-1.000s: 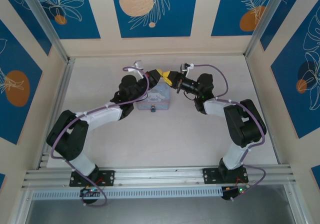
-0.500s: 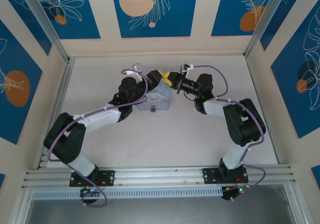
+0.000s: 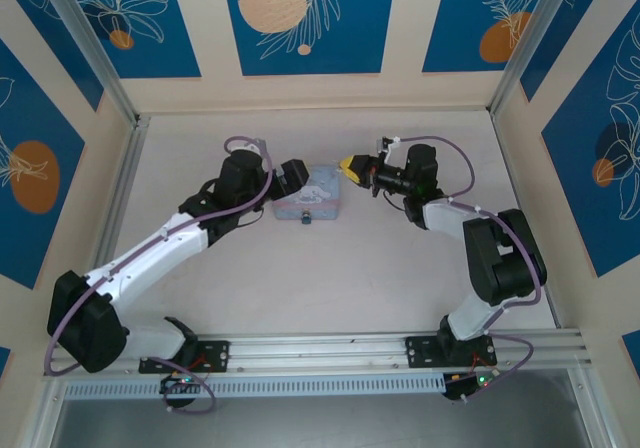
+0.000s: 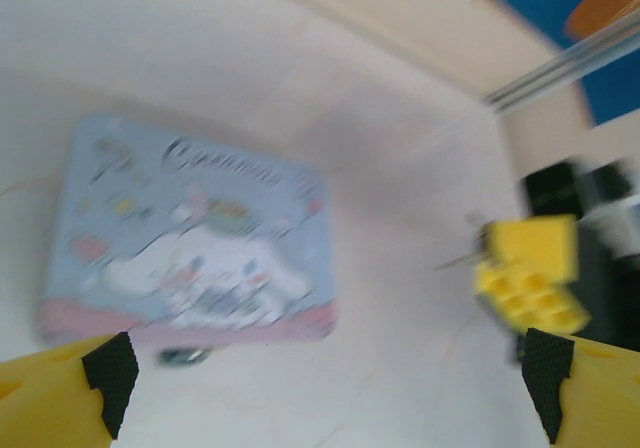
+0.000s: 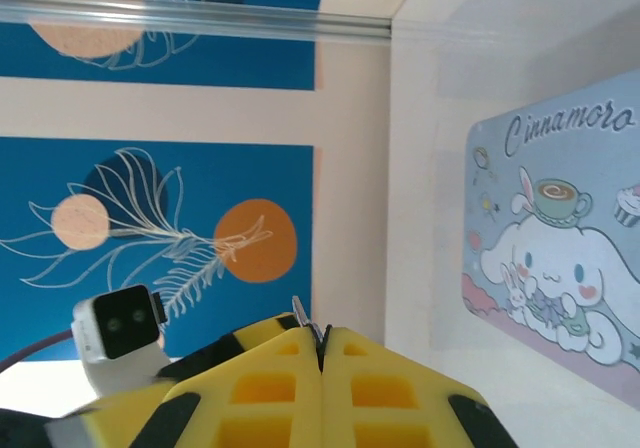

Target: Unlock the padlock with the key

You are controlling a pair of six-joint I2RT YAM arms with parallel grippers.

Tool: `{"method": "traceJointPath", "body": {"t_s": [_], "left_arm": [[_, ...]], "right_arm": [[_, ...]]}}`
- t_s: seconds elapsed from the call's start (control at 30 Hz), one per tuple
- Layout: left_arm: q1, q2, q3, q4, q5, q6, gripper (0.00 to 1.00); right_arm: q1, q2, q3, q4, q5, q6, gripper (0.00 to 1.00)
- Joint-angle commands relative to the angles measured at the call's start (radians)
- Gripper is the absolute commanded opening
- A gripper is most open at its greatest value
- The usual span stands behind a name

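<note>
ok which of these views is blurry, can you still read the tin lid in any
Left wrist view: heavily blurred, the tin lettering is smeared and the padlock is just a dark smudge. Right wrist view: sharp, "Cinnamoro" is readable, and the key tip is crisp in the shut right gripper. Top external view: sharp, evenly lit, only faint shadows, no glare.

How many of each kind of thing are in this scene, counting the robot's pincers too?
tin: 1
padlock: 1
key: 1
pincers: 2 (left pincer, right pincer)
Total: 5
</note>
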Motion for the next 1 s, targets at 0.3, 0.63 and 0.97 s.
{"method": "traceJointPath", "body": {"t_s": [0.3, 0.63, 0.97], "left_arm": [[0.000, 0.128, -0.245, 0.219, 0.214, 0.247, 0.95], [-0.001, 0.279, -0.303, 0.478, 0.233, 0.323, 0.75], [0.000, 0.437, -0.279, 0.613, 0.191, 0.354, 0.68]], "right_arm": [[0.044, 0.054, 0.109, -0.275, -0.038, -0.178, 0.00], [0.089, 0.160, 0.118, -0.214, -0.010, -0.153, 0.00], [0.089, 0.223, 0.158, -0.224, 0.001, -0.153, 0.00]]}}
